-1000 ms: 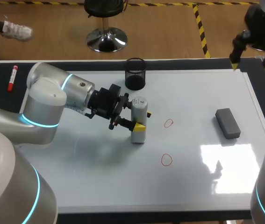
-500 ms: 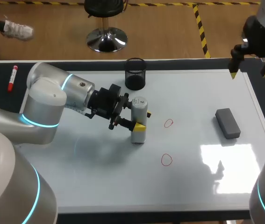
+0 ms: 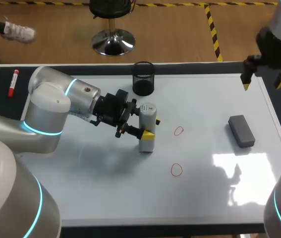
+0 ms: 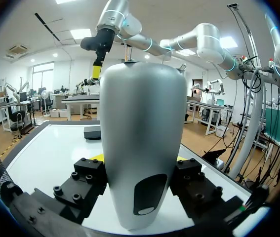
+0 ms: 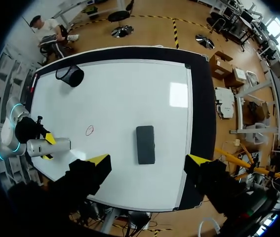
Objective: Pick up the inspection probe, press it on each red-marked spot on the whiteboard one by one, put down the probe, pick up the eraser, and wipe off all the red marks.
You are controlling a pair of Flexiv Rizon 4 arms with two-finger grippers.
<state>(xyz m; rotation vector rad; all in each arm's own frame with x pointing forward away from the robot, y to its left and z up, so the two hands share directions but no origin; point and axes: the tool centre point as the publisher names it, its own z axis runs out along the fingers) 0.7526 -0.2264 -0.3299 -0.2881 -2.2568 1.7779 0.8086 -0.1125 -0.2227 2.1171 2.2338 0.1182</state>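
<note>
Beside the red marks [image 3: 179,131]
Clamps inspection probe [image 3: 146,113] upright in left pincer [image 3: 150,128] for pressing; holds right pincer [image 3: 262,83] open, empty (high above eraser [image 3: 242,131]).

From above and behind, we look down on the whiteboard [image 3: 204,198], which fills the frame's middle. Our left wrist camera sits close against the probe [image 4: 142,148], facing level across the whiteboard. Our right wrist camera hangs high, looking straight down; both overhead views share whiteboard, probe and eraser [image 3: 242,131].
</note>
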